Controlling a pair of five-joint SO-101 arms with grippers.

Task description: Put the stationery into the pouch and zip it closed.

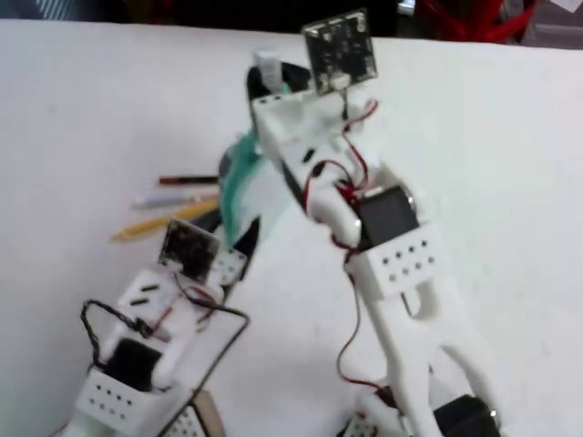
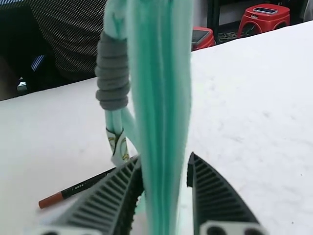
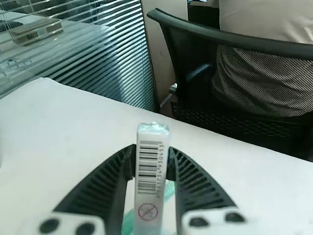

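Note:
My left gripper [image 2: 164,161] is shut on the edge of the teal green pouch [image 2: 159,98], which stands up from the table between its fingers. A grey strap [image 2: 112,73] hangs at the pouch's side. In the high view the pouch [image 1: 239,173] sits mid-table, the left gripper [image 1: 241,232] at its near end. My right gripper [image 3: 151,152] is shut on a white barcoded stick [image 3: 151,169], upright over the pouch's far end [image 1: 267,62]. A dark pencil [image 1: 187,180], a white pen [image 1: 173,196] and a yellow pencil [image 1: 159,221] lie left of the pouch.
The white table [image 1: 510,137] has open room to the right and far left. A black chair [image 3: 205,49] stands past the table's far edge. Red stools [image 2: 264,14] stand on the floor beyond. A black pencil with a red-brown tip [image 2: 73,188] lies near the left gripper.

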